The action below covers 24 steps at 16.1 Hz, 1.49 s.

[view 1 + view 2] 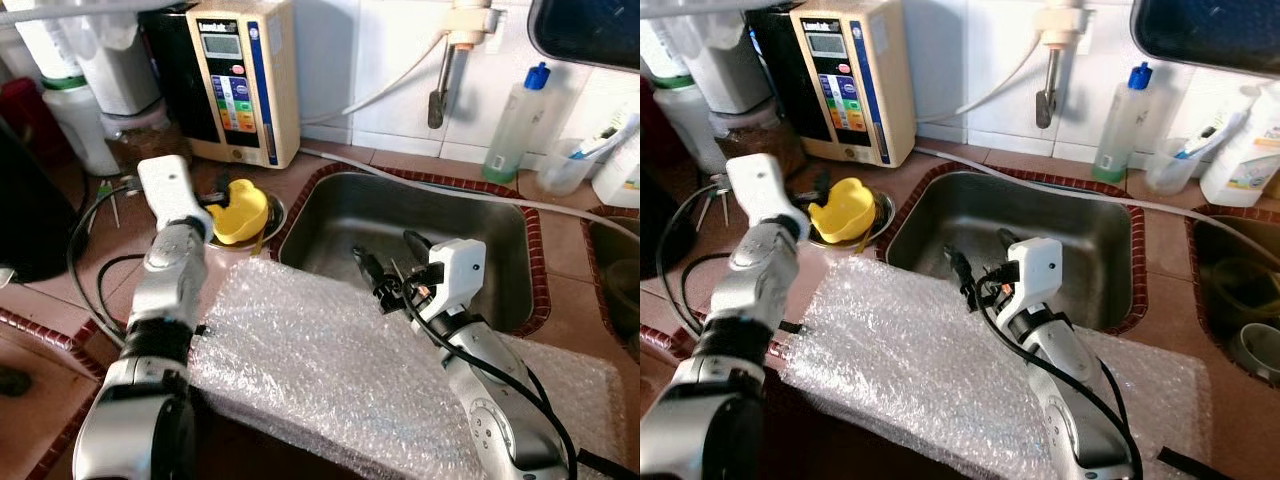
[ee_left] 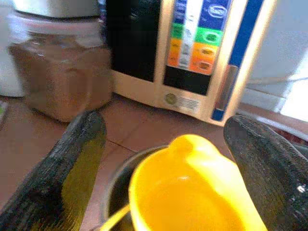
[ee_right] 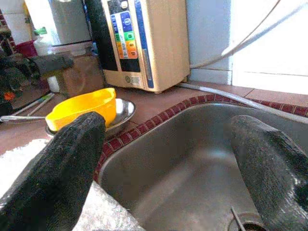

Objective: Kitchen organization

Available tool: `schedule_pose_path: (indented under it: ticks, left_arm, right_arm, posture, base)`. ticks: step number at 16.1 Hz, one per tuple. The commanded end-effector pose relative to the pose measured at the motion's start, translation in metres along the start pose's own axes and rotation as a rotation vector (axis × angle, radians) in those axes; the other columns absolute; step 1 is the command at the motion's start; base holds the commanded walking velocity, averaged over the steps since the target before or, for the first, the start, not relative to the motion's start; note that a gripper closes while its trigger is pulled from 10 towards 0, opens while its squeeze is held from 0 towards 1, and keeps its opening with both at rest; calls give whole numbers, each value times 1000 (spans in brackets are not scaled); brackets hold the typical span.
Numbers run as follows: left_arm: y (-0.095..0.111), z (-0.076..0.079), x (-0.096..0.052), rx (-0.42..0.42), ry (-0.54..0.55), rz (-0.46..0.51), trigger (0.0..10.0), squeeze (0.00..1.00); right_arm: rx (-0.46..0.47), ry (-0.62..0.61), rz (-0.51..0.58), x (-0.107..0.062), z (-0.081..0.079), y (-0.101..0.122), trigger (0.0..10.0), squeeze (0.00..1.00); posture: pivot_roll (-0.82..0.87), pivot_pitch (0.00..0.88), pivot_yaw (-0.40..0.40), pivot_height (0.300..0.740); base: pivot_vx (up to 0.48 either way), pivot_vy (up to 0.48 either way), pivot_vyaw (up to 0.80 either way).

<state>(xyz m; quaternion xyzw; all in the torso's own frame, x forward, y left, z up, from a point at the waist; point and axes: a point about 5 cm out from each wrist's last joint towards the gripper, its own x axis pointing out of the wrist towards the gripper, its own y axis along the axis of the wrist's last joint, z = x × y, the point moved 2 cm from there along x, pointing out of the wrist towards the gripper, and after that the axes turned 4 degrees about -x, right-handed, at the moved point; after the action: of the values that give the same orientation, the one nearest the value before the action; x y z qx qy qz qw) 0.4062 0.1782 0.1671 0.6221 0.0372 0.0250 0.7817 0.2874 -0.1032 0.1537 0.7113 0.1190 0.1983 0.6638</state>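
Yellow cup (image 1: 238,211) sits in a steel bowl (image 1: 271,213) on the desk (image 1: 320,162), left of the sink (image 1: 420,225). Left gripper (image 2: 168,163) hovers just at the cup, jaws spread wide either side, not touching. Right gripper (image 1: 390,262) over the sink's near edge, jaws open, empty.

We see open room inside the steel sink (image 1: 440,225). The water machine (image 1: 245,80) and jar (image 2: 60,72) crowd the yellow cup (image 1: 238,212).
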Motion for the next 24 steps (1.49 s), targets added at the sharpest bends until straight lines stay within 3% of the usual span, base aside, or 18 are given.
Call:
schedule_pose_path:
  ticks: [1, 4, 9, 11, 12, 13, 14, 15, 16, 17, 18, 24]
  left_arm:
    - [-7, 1, 3, 21, -2, -59, 10000, 0]
    - [-24, 1, 3, -24, 21, -156, 10000, 0]
    - [-34, -6, 2, -93, 81, -209, 10000, 0]
    - [-41, -5, 1, -135, 88, -258, 10000, 0]
    - [-41, -4, 2, -140, 86, -265, 9451, 0]
    - [-41, -2, 2, -138, 79, -268, 6706, 0]
    - [-41, -2, 2, -140, 79, -269, 6706, 0]
    - [-43, 0, 2, -158, 78, -287, 3412, 0]
    - [-45, 1, 2, -176, 76, -300, 2275, 0]
    - [-46, 1, 2, -174, 76, -303, 392, 0]
    - [-47, 2, 2, -171, 72, -306, 0, 0]
    - [-40, -1, 5, -143, 77, -303, 0, 0]
  right_arm:
    - [-1, 21, 14, 0, -6, 6, 10000, 0]
    - [17, 147, 0, -6, -17, 11, 10000, 0]
    - [0, 178, -14, -8, -10, 15, 10000, 0]
    - [-31, 297, -22, -7, -21, 19, 10000, 0]
    - [-53, 355, -29, -8, -23, 23, 10000, 0]
    - [-54, 362, -24, -7, -18, 30, 10000, 0]
    - [-54, 363, -22, -7, -17, 31, 10000, 0]
    - [-58, 357, -17, -7, -13, 34, 10000, 0]
    - [-67, 356, -22, -7, -11, 33, 10000, 0]
    - [-73, 356, -37, -9, -11, 30, 10000, 0]
    - [-71, 359, -47, -10, -12, 28, 10000, 0]
    - [-100, 345, -99, -14, -12, 18, 10000, 0]
  posture:
    - [-153, 0, 112, 740]
    - [-152, 0, 108, 740]
    - [-126, 0, 91, 740]
    - [-121, 0, 93, 740]
    - [-118, 0, 95, 740]
    - [-119, 0, 97, 740]
    - [-119, 0, 97, 740]
    - [-125, 0, 99, 740]
    - [-130, 0, 100, 740]
    - [-134, 0, 102, 740]
    - [-140, 0, 104, 740]
    - [-149, 0, 107, 740]
  base:
    - [0, 0, 0]
    - [0, 0, 0]
    - [0, 0, 0]
    - [0, 0, 0]
    - [0, 0, 0]
    - [0, 0, 0]
    - [0, 0, 0]
    - [0, 0, 0]
    - [0, 0, 0]
    - [0, 0, 0]
    - [0, 0, 0]
    - [0, 0, 0]
